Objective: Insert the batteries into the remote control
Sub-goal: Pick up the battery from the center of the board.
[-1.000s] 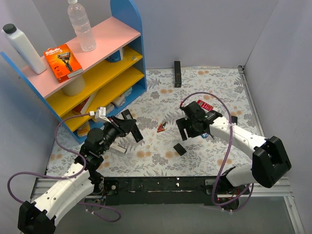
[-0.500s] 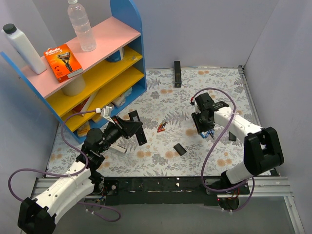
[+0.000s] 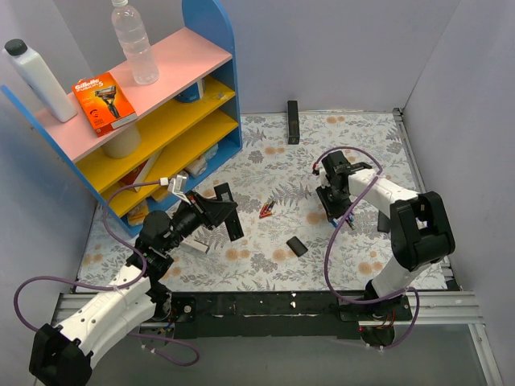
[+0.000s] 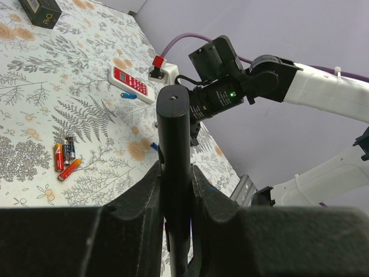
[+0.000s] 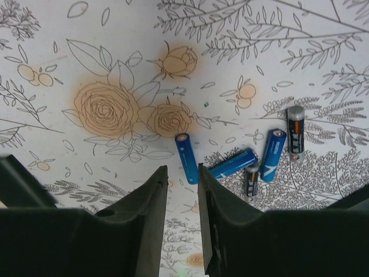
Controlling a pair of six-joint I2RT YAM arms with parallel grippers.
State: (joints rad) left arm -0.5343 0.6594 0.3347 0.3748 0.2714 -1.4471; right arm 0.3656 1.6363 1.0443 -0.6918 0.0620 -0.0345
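I had the left gripper (image 4: 174,173) clamped on the black remote control (image 4: 173,124), which stood nearly on end, lifted clear of the floral tablecloth (image 3: 257,161) on the left side of the table. The right gripper (image 5: 182,170) pointed straight down, its fingers a narrow gap apart with nothing between them. Below it the blue batteries (image 5: 185,158) lay on the cloth. One was in line with the gap and two more lay just to its right, beside a grey-capped cell (image 5: 295,131). From the left wrist I saw a red-and-white remote (image 4: 131,83) near the right arm and a cluster of red-orange cells (image 4: 58,157) mid-table.
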